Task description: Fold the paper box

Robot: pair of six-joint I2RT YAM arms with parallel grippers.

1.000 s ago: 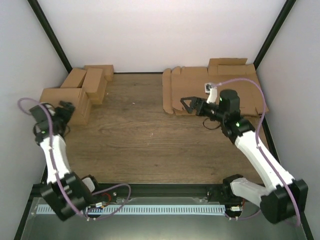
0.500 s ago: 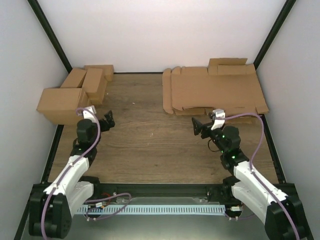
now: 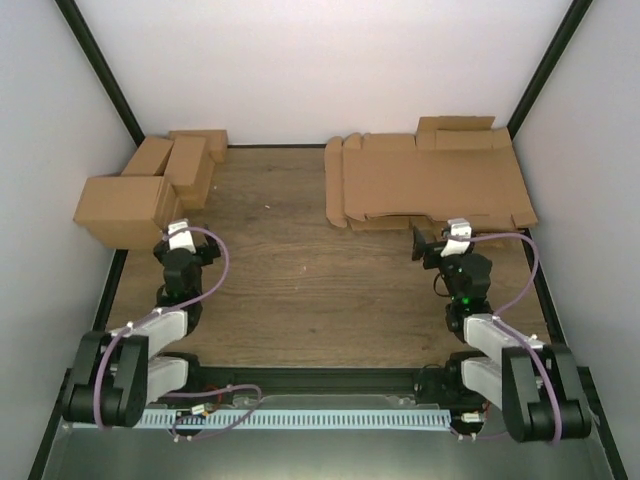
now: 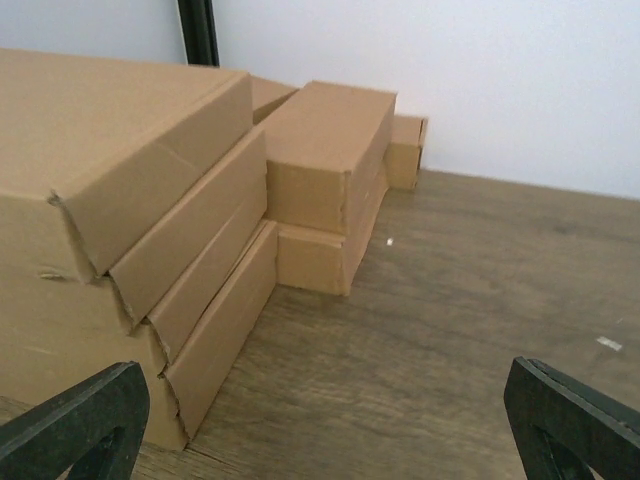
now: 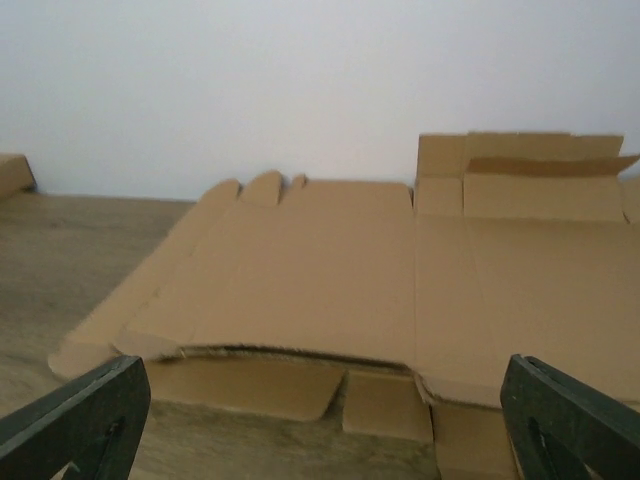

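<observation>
Box (image 3: 118, 208) is sitting closed at the tabletop's (image 3: 300, 290) far left, against the other boxes (image 3: 188, 165) — folding is looking done. Left fingers (image 4: 80, 420) and right fingers (image 5: 80, 415) are hanging spread, gripping nothing — likely on the way to park, being no longer needed.

Worktop (image 3: 300, 290) is matt wood-grain, dark brown, fairly smooth. The flat sheets (image 3: 430, 185) piled at the far right corner are plain brown cardboard, dull, with rough cut edges. Folded boxes (image 3: 165, 180) at the far left corner: same matt cardboard. Left gripper (image 4: 320, 430) and right gripper (image 5: 322, 420) both have matt black plastic-looking fingers. Walls (image 3: 330, 70) are smooth matt white.
</observation>
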